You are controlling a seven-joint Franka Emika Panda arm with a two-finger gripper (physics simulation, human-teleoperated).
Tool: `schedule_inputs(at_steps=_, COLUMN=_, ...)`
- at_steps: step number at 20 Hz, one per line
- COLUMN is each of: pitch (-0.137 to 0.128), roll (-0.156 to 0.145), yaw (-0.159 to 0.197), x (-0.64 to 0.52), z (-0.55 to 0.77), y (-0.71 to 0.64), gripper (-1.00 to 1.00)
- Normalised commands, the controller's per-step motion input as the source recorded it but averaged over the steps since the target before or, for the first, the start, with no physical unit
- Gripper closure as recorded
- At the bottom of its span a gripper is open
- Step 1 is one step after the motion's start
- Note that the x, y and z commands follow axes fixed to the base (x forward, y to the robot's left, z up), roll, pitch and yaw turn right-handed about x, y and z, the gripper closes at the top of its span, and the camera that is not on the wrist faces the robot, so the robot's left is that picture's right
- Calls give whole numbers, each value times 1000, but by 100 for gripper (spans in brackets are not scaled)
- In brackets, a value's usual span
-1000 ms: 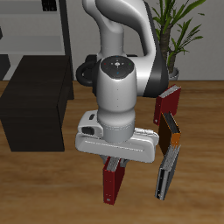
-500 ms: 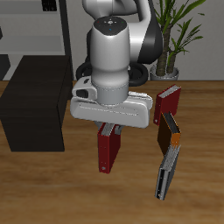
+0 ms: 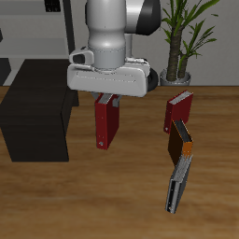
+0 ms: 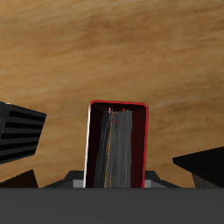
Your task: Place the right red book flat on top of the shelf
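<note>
The shelf (image 3: pixel 37 107), the low black unit, is seen at about nine o'clock of the gripper, its flat top bare and ready to receive a book. Above the table (image 3: pixel 84 201) the arm's white wrist housing is held high, and below it the gripper (image 3: pixel 106 97) is closed on the top edge of the right red book (image 3: pixel 105 122), so the book hangs upright, clear of the wood, just beside the shelf's near corner. It is judged to be carried this way because an edge grip was the simplest pick from standing; a turn to flat will be needed before release. In the wrist view the red book (image 4: pixel 116 144) is seen end-on, page edges showing, clamped between the jaws. At four o'clock the second red book (image 3: pixel 177 110) is left standing, with the brown book (image 3: pixel 181 142) and a grey book (image 3: pixel 175 186) nearer the front edge.
</note>
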Motion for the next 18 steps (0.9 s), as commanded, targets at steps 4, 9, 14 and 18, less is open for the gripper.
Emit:
schedule_inputs(at_steps=4, pitch=-30, roll=34, yaw=4, x=-542, z=272, y=2, gripper=100)
schedule_inputs(at_steps=9, pitch=-99, roll=31, yaw=60, x=-669, z=306, y=5, gripper=100)
schedule_inputs(at_steps=14, pitch=-42, roll=2, yaw=14, x=-371, z=58, y=-84, gripper=100)
schedule_inputs(at_steps=18, pitch=-2, roll=15, yaw=31, x=-287, z=-124, y=-34, gripper=100)
